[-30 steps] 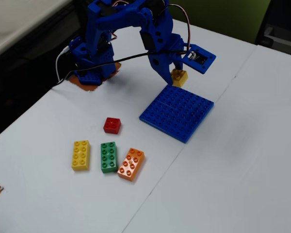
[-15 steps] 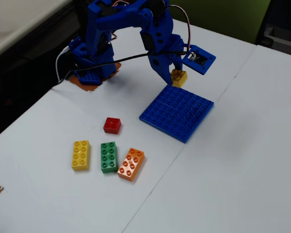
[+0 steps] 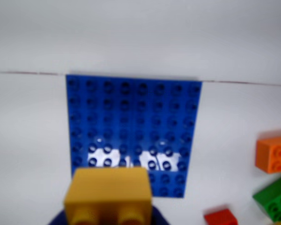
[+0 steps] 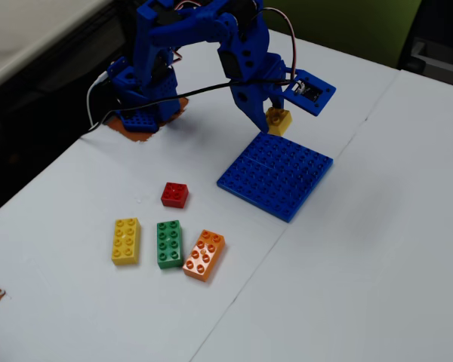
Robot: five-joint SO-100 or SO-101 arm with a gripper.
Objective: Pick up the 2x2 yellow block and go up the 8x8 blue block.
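Now the end effector (image 4: pixel 272 119) clamps the 2x2 yellow block (image 4: pixel 278 121) above the 8x8 blue block (image 4: pixel 275 176).

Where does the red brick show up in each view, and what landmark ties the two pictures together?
Wrist view: the red brick is at the bottom edge, right of centre, below the green brick and partly cut off.
Fixed view: the red brick lies left of centre on the white table, just left of the blue baseplate.
Shared landmark: the blue baseplate, with the held yellow block over its near edge.
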